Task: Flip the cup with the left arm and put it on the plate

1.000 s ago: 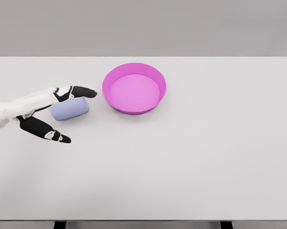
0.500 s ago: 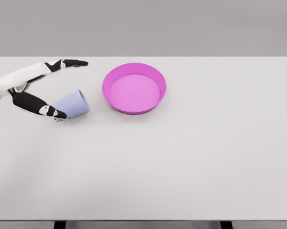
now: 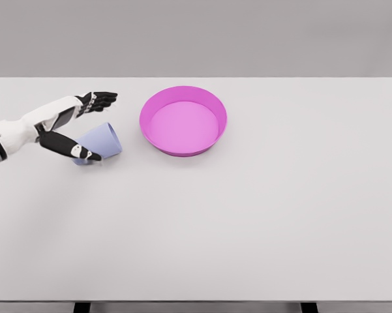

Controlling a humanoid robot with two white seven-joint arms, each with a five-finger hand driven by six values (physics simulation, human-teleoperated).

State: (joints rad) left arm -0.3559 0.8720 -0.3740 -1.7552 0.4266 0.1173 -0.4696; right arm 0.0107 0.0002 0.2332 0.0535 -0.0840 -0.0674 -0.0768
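Table (image 3: 248, 228): A bare white surface fills the view; everything in play sits toward its far left, beyond the wide blank stretch nearest the camera.
Cup (image 3: 103, 141): The pale lavender cup lies tipped on its side just left of the plate, apart from it, its wider end turned toward the plate and raised a little.
Left hand (image 3: 78, 127): It reaches in from the left and brackets the cup, thumb low along the near side, fingers (image 3: 101, 99) extended together above the far side. The hand is spread rather than clamped; whether the thumb actually touches the cup is hard to tell from this angle.
Likely reason: The open bracket appears set to close on the cup's wall so the wrist can turn it upright.
Plate (image 3: 182, 89): The magenta dish, shallow and raised at the rim, waits empty to the cup's right, slightly farther back.
Right hand: Not in view.
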